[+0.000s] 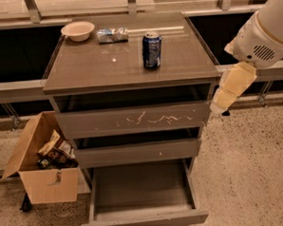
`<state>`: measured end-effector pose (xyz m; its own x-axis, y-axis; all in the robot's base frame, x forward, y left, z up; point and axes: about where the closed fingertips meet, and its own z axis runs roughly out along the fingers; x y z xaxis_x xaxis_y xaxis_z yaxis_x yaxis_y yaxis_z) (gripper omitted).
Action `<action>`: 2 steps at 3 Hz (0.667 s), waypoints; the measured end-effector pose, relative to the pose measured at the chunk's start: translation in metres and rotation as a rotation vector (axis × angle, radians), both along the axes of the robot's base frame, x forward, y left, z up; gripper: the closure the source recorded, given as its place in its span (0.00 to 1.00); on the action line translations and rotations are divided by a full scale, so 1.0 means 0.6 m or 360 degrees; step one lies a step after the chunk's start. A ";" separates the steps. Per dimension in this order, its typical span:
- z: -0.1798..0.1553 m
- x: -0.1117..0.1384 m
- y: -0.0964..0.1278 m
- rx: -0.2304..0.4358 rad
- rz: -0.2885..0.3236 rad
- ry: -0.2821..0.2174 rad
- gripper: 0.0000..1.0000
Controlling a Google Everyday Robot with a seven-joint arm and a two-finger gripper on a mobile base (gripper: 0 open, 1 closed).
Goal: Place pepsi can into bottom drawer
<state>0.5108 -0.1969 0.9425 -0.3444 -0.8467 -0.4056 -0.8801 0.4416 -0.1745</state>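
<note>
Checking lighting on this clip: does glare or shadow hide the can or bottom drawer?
Camera view: a small glare spot on the cabinet top, left of the pepsi can, hides nothing; bottom drawer evenly lit inside; upper drawer gaps dark; gripper hangs right of the cabinet.

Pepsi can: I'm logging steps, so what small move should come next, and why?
Probably swing the pincer up and over toward the pepsi can. The can stands upright on the cabinet top, ungrasped, while the pincer hangs off the cabinet's right side; the bottom drawer is already open.
</note>
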 end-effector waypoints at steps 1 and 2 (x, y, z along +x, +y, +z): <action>0.000 0.000 0.000 0.0000 0.0000 0.0000 0.00; 0.003 0.077 -0.015 0.0115 -0.0095 -0.0087 0.00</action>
